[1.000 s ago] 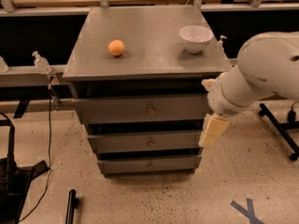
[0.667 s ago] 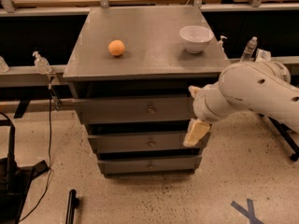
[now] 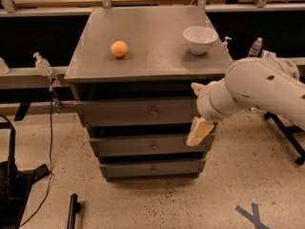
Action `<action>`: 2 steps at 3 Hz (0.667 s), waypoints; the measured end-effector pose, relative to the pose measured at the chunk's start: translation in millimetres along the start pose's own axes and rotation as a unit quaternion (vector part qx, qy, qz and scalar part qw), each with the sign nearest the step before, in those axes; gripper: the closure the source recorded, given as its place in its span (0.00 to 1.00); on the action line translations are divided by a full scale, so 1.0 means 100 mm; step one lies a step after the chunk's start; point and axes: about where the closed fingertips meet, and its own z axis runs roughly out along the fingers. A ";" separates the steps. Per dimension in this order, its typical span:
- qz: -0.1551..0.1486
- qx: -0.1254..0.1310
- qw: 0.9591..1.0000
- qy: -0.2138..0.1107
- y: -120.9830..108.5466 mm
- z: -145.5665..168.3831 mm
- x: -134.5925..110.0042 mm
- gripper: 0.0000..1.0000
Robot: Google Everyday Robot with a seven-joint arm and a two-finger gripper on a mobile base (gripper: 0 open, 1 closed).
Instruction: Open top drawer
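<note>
The top drawer (image 3: 124,112) is the widest grey front of the cabinet, just under the cabinet top, with a small brass knob (image 3: 154,111) at its centre. The mid drawer (image 3: 143,146) and the bottom drawer (image 3: 152,168) sit below it. My gripper (image 3: 199,130), tan at the tip, hangs from the white arm (image 3: 257,87) in front of the right end of the drawers, at the level between the top and mid fronts. It is to the right of the knob and a little below it, and holds nothing that I can see.
An orange ball (image 3: 119,48) and a white bowl (image 3: 200,38) sit on the cabinet top (image 3: 152,32). Small bottles stand on rails at the left (image 3: 42,63) and right (image 3: 256,46). A black stand (image 3: 12,185) is on the floor at the left, and a blue tape X (image 3: 252,216) at the right.
The arm has swung left, bringing the gripper from beside the cabinet's right side to in front of the right end of the drawers. The drawers have not moved.
</note>
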 end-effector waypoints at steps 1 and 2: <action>-0.001 0.001 0.999 -0.044 0.00 0.26 0.06 0.00; 0.005 0.014 0.994 -0.105 -0.07 0.68 0.18 0.00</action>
